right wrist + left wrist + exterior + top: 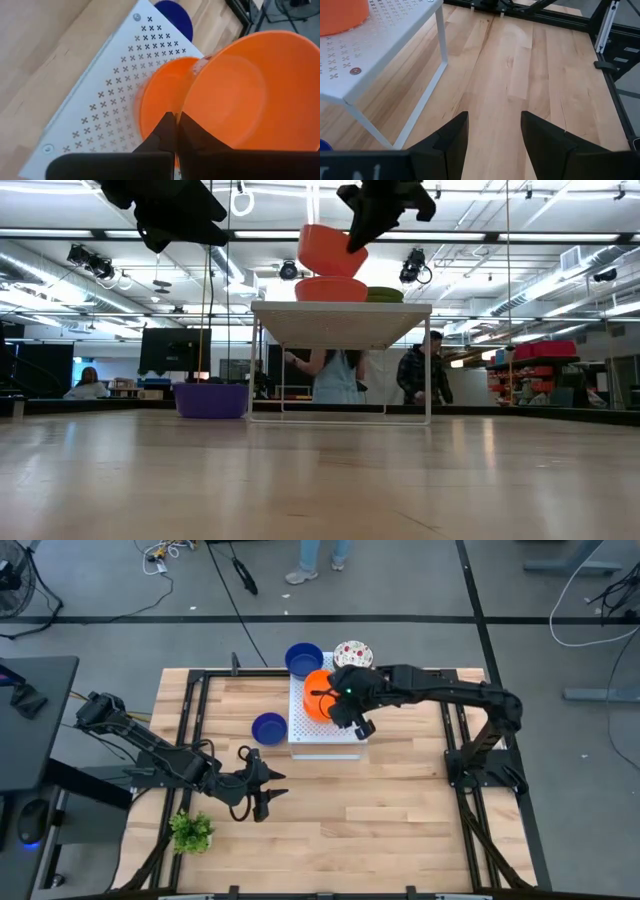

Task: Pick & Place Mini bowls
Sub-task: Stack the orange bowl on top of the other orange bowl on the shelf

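Here the right end effector (175, 131) is clamped on the rim of an orange mini bowl (240, 95), holding it tilted just above a second orange bowl (162, 100) on the white perforated board (325, 730), probably to lift it clear. The left end effector (492, 140) waits, fingers apart, over the near-left surface (400, 810).

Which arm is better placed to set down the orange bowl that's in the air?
Right. The right gripper is shut on the tilted orange bowl, held above another orange bowl on the white board. The left gripper is open, well above bare table.
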